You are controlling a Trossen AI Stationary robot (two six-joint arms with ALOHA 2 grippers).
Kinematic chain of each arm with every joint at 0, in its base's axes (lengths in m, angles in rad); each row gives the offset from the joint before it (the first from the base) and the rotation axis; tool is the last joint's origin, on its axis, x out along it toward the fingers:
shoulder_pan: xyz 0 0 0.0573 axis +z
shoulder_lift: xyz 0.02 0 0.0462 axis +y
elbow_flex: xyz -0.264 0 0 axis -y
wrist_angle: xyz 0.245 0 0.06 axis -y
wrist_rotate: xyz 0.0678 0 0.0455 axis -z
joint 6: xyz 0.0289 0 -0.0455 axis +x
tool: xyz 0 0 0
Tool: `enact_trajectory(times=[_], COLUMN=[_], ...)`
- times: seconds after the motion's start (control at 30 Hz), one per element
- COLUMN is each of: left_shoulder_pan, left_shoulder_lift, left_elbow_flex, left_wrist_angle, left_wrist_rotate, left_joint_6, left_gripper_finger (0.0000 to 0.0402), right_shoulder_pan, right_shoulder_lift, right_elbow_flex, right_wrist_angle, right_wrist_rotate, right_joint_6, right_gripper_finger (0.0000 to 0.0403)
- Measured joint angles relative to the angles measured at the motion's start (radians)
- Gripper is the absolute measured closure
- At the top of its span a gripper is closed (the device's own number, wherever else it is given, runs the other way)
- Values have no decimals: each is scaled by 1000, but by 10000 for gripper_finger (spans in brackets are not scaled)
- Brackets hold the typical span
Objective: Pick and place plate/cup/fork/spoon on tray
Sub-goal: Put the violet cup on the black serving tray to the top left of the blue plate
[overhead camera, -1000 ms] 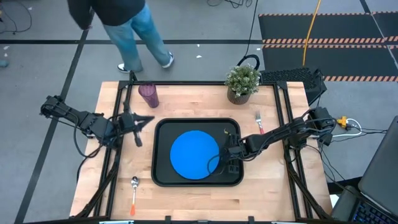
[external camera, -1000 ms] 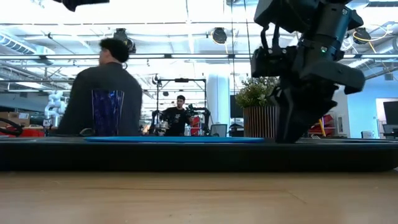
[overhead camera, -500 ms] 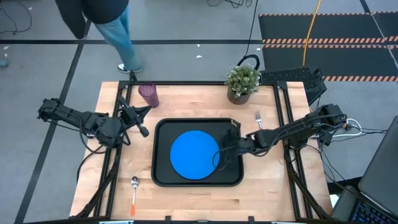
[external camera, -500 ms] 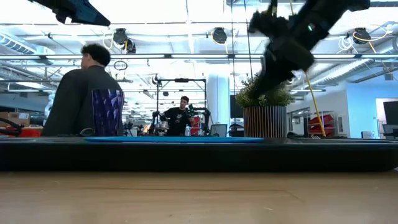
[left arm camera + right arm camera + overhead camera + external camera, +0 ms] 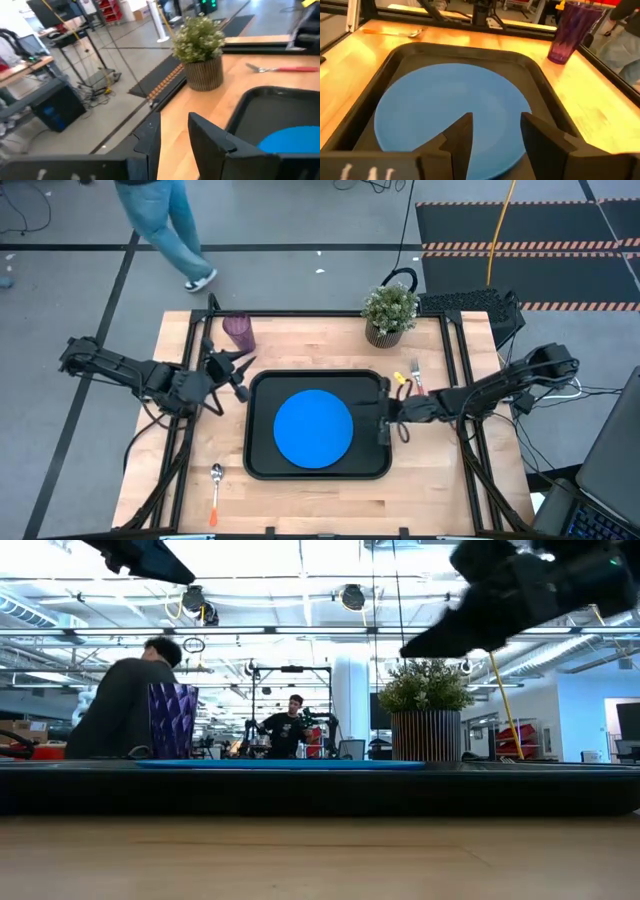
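Your left gripper [image 5: 240,374] hovers over bare table just off the tray's far-left corner, its fingers [image 5: 150,137] set narrowly apart with nothing between them. Just beyond it, at the table's far edge, the purple cup [image 5: 238,332] stands upright on the wood. Near the front edge on the same side, the spoon [image 5: 216,490] lies on the table, bowl toward the tray and orange handle toward the front, well apart from both grippers.

In the middle of the table you have the black tray [image 5: 262,465], and the blue plate [image 5: 313,428] lies flat inside it, roughly centred and with black floor showing all round. The right wrist view shows the plate [image 5: 450,110] lying flat, clear of the tray's wall [image 5: 547,107], with the cup [image 5: 572,30] outside the tray beyond its corner.

Your right gripper [image 5: 385,425] sits over the tray's right rim, pointing toward the plate; its fingers [image 5: 462,132] are parted a moderate way and hold nothing. Behind it, on the wood between tray and right-hand rail, the fork [image 5: 415,374] lies with its red handle toward the front. The potted plant [image 5: 388,312] stands at the far edge on the right.

Beyond the table's far-left corner a person [image 5: 165,225] in jeans is on the floor.
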Motion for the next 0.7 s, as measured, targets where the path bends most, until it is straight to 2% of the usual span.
enact_trajectory(times=[0.13,0.23,0.37,0.5,0.57,0.7], left_shoulder_pan=[50,118,229,335,395,538], left_shoulder_lift=[55,98,172,259,298,358], left_elbow_flex=[36,108,252,395,453,517], left_wrist_angle=[-7,-102,-365,-631,-727,-864], left_wrist_rotate=[4,75,227,300,345,500], left_joint_6=[28,9,-81,-120,-120,-106], left_gripper_finger=[298,298,298,298,298,298], right_shoulder_pan=[0,6,31,49,53,53], right_shoulder_lift=[-84,-133,-182,-215,-217,-217], right_elbow_flex=[-88,-159,-224,-233,-233,-233], right_wrist_angle=[102,207,283,286,289,280], right_wrist_rotate=[0,-8,-40,-29,-29,-30], right_joint_6=[-27,-28,-31,-55,-79,-97], right_gripper_finger=[245,245,245,245,245,245])
